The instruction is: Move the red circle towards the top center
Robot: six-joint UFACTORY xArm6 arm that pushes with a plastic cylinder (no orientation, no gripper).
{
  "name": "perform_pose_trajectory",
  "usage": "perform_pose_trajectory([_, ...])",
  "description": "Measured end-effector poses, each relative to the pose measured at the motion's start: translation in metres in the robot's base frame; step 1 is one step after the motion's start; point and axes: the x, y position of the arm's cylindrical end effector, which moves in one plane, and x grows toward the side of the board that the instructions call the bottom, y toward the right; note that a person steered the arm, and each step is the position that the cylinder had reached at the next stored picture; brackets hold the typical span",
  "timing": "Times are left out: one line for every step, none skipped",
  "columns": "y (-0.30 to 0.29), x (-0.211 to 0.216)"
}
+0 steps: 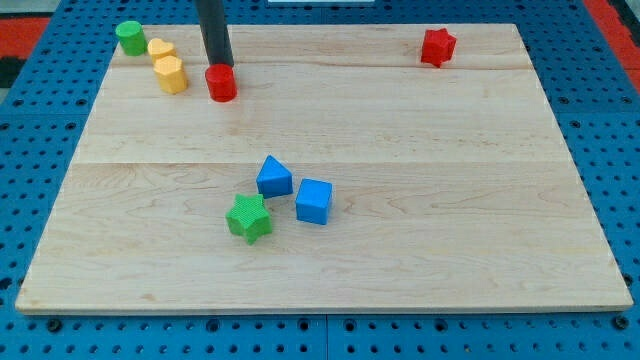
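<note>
My tip [219,64] stands near the top left corner of the wooden board [420,250]; the dark rod comes down from the view's top edge and its lower end meets the top of the red circle [221,83], touching it or just behind it; the exact contact I cannot tell, since the block hides the lower tip of the rod. There is no hand or jaw on this arm; the rod holds nothing, it only rests against that block.

The red circle sits close to the board's top edge, well left of the centre of that edge; just to its left lies a yellow block [171,75] of roughly hexagonal shape, with a second, smaller yellow block [160,48] just beyond it towards the top edge; the two yellow blocks are touching or nearly so. A green circle [129,37] sits in the top left corner, just beside the smaller yellow block.

Near the top right corner, well apart from everything else, lies a red star [437,47].

Towards the bottom edge, a little left of its middle, three blocks cluster together: a blue block [274,177] with a peaked top, a blue cube [313,201] just to its right, and a green star [248,218] nearest the bottom edge, just beside the peaked blue block.
</note>
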Motion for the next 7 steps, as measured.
perform_pose_trajectory([0.022, 0.017])
perform_pose_trajectory([0.003, 0.02])
perform_pose_trajectory([-0.054, 0.02])
perform_pose_trajectory([-0.069, 0.05])
perform_pose_trajectory([-0.048, 0.081])
perform_pose_trajectory([-0.009, 0.062])
perform_pose_trajectory([0.026, 0.035])
